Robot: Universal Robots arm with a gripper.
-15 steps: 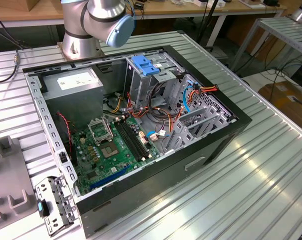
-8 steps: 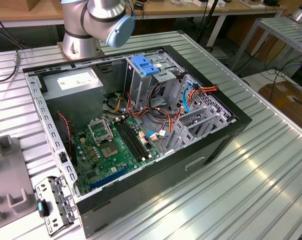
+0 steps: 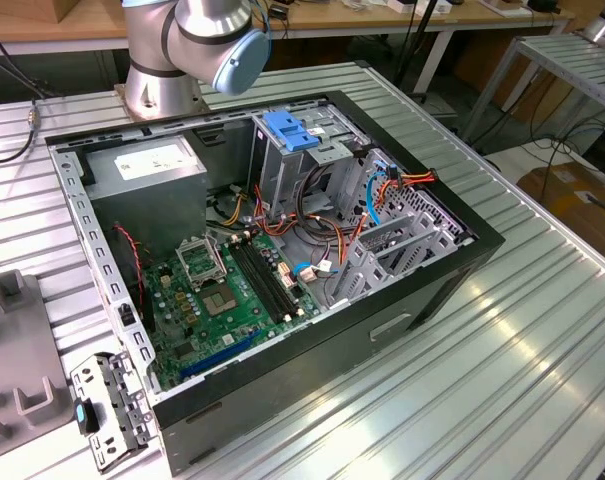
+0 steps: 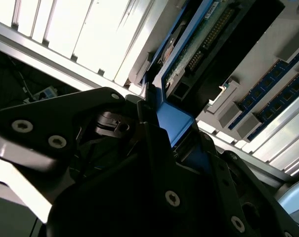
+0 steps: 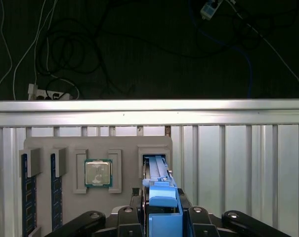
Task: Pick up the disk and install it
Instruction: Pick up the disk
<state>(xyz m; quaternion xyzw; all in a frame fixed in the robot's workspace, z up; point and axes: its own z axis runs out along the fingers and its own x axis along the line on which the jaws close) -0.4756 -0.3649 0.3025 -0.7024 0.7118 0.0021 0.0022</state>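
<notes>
The disk (image 5: 159, 183) is a dark drive in a bright blue carrier, standing on edge in a slot of a grey holder plate (image 5: 129, 148) near the table's edge. In the first wrist view my gripper (image 5: 162, 200) straddles the blue end tab, with a dark finger pressed against each side. The second wrist view shows the same grip from close up: the disk (image 4: 198, 44) runs away from the gripper (image 4: 174, 126), its green circuit board and connector showing. The disk's lower part is still inside the slot.
The holder plate also carries a processor chip (image 5: 98, 173) and two memory sticks (image 5: 24, 197). Just beyond it is the table's aluminium edge rail (image 5: 149, 111), then dark floor with cables. The open computer case (image 3: 422, 290) holds a metal drive cage (image 3: 282, 165) and the motherboard (image 3: 232, 290).
</notes>
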